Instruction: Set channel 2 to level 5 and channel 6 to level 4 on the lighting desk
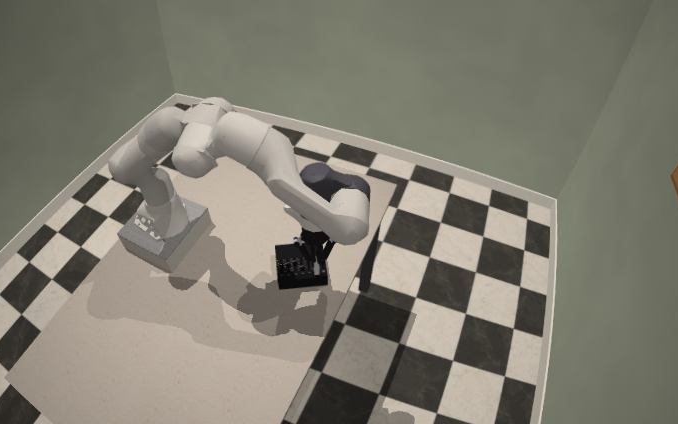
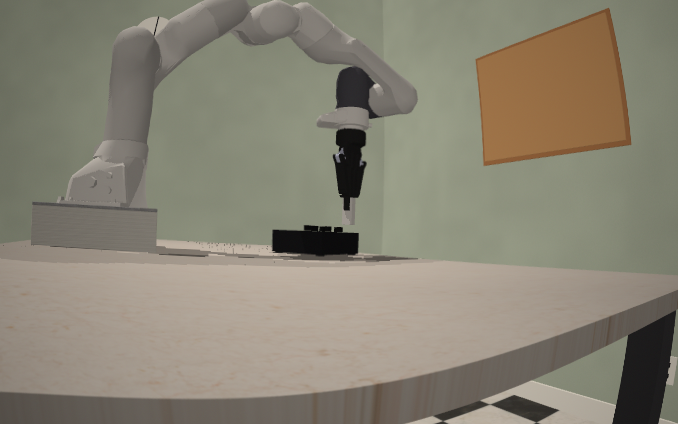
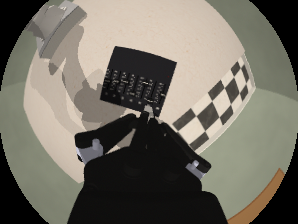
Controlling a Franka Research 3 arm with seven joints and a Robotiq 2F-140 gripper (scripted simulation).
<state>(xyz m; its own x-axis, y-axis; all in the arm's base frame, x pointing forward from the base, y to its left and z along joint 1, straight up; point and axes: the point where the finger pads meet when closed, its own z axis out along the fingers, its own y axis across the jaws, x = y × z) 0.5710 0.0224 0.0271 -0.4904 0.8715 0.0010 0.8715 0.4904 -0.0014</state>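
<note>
Fingers point(image 2: 349, 217) pressed together w/ nothing held, tips hanging just above the lighting desk point(image 2: 314, 242) near the counter point(image 2: 331, 326) far edge; fader caps directly below, slightly arm-base side.

Claw point(image 2: 349, 217) shut, empty, pointing down

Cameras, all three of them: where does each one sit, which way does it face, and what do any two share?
Top: high in the room, looking down at the table and checkered floor; the whole arm shows, over the lighting desk.
Exterior: low at the table's edge, looking across it toward the wall; arm, base and shut end effector just above the lighting desk.
Wrist: on the arm's wrist, looking down past its own end effector at the lighting desk and table.
Shared: the lighting desk and end effector appear in all three.
</note>
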